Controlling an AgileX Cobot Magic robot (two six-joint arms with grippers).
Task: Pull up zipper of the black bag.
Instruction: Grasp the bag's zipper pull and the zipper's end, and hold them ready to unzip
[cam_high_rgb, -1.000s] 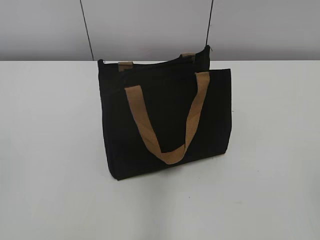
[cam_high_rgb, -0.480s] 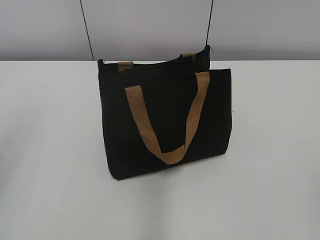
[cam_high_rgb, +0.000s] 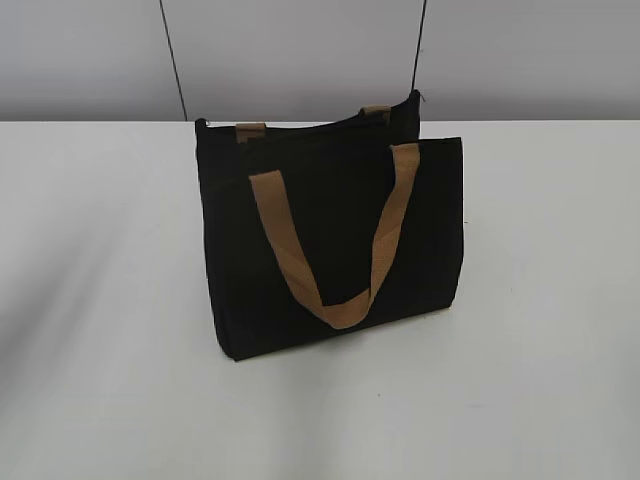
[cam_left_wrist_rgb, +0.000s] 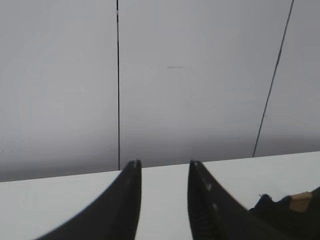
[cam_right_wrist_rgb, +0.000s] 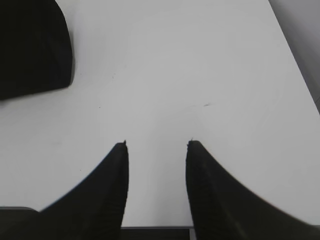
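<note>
The black bag (cam_high_rgb: 335, 235) stands upright on the white table in the exterior view, with a tan handle loop (cam_high_rgb: 335, 255) hanging down its front. The zipper runs along its top rim (cam_high_rgb: 300, 127); I cannot make out the pull tab. Neither gripper shows in the exterior view. In the left wrist view my left gripper (cam_left_wrist_rgb: 164, 165) is open and empty, with a corner of the bag (cam_left_wrist_rgb: 292, 212) at the lower right. In the right wrist view my right gripper (cam_right_wrist_rgb: 156, 144) is open and empty above the table, with the bag (cam_right_wrist_rgb: 30, 47) at the upper left.
The white table (cam_high_rgb: 540, 380) spreads all round the bag. A grey panelled wall (cam_high_rgb: 300, 50) with dark vertical seams stands behind it. The table's right edge (cam_right_wrist_rgb: 295, 65) shows in the right wrist view.
</note>
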